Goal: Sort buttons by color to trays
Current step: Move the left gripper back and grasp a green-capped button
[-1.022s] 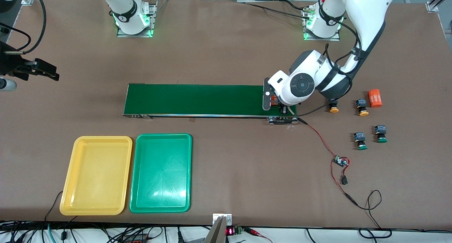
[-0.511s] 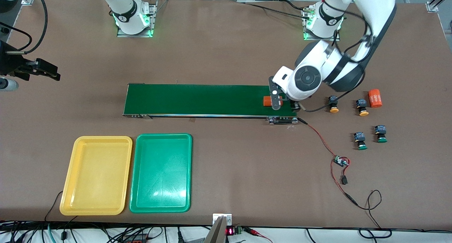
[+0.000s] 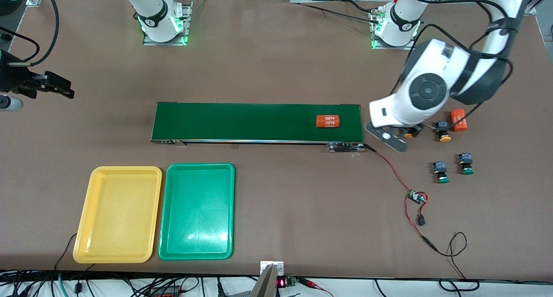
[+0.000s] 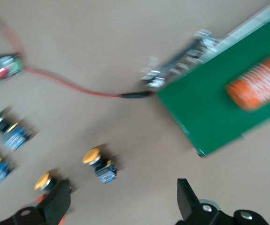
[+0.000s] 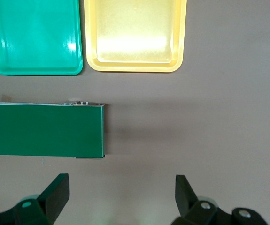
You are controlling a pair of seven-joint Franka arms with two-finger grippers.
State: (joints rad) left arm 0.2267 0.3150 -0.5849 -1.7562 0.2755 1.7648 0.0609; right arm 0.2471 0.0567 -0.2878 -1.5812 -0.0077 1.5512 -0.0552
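**Left gripper open over bare table beside the belt's end**

Left gripper [image 4: 120, 204] hangs in the air with its fingers spread wide and nothing between them, over bare table just past the conveyor belt [image 3: 242, 121] at the left arm's end. An orange cylinder [image 3: 327, 121] with white numbers lies on the belt near that end (free, with no gripper touching it).

Four buttons sit on the table toward the left arm's end. One yellow-capped button [image 4: 98, 162] lies near the open fingers in the left wrist view; a second yellow-capped button [image 3: 443, 131] rests just beside another orange cylinder [image 3: 458, 120]. Two green-capped buttons [image 3: 440, 172] [image 3: 465, 163] lie nearer to the front camera than the yellow pair.

Right gripper [image 5: 120, 199] waits high over the table at the right arm's end, its fingers also wide apart and empty.

Both trays stand side by side, nearer to the front camera than the belt: the yellow tray [image 3: 82, 228] toward the right arm's end, the green tray [image 3: 166, 228] just beside it. Neither holds a button.
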